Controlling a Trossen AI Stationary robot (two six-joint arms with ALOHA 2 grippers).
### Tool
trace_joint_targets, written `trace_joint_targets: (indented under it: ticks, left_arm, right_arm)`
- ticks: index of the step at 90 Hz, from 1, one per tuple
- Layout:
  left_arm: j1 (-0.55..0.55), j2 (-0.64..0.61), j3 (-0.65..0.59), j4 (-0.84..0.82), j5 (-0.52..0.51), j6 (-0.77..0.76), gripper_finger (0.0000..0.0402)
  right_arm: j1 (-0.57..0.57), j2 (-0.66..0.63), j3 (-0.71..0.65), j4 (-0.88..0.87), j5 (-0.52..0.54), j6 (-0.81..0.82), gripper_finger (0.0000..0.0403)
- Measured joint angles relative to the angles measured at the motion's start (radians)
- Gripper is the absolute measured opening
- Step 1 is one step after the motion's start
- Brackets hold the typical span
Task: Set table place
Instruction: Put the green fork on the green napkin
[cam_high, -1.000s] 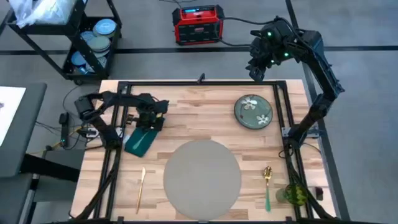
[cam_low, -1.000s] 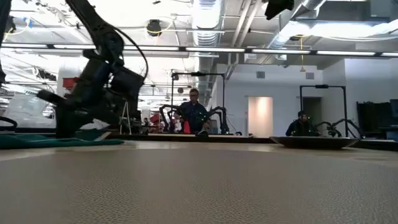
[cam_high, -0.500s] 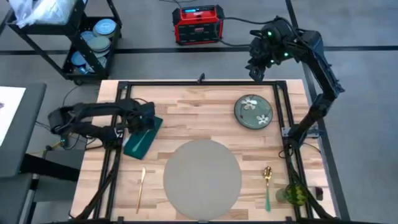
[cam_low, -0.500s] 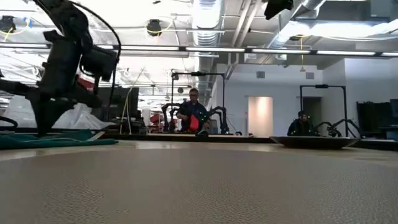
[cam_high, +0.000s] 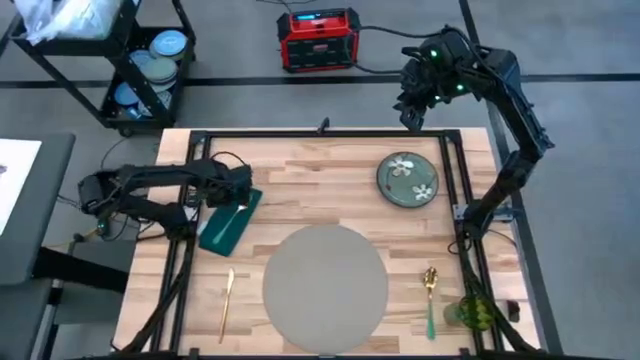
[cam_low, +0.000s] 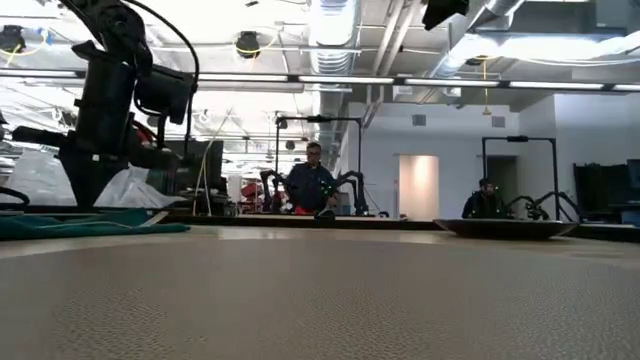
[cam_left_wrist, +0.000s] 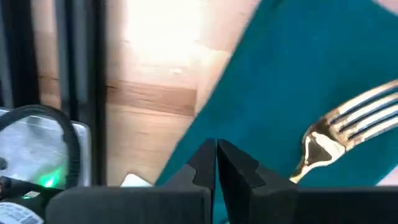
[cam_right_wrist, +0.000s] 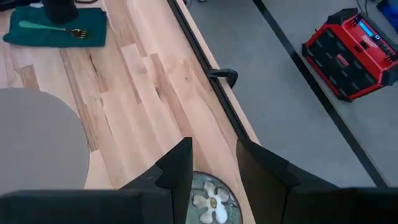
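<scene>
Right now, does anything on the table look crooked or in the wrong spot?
Yes. The green napkin lies slanted by the left pincer, with the fork on it. The flowered plate sits off in a far corner, not on the round grey mat, which is bare.

Table (cam_high: 320, 175) was pale wood planks, black frame. Placemat (cam_high: 325, 282) plain grey. Napkin (cam_high: 228, 224) dark teal, gold fork (cam_left_wrist: 348, 127) on it. Plate (cam_high: 408, 180) grey-green with white flowers.
</scene>
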Motion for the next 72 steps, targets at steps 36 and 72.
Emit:
trace_joint_targets:
  ticks: [36, 72]
  left_arm:
    - [-0.080, 0.122, -0.091, 0.116, 0.108, -0.089, 0.0000]
    - [-0.094, 0.071, -0.101, 0.067, 0.158, -0.228, 0.0000]
  right_arm:
    - [0.000, 0.000, 0.000, 0.012, 0.000, -0.026, 0.0113]
    - [0.000, 0.000, 0.000, 0.005, 0.000, -0.019, 0.0113]
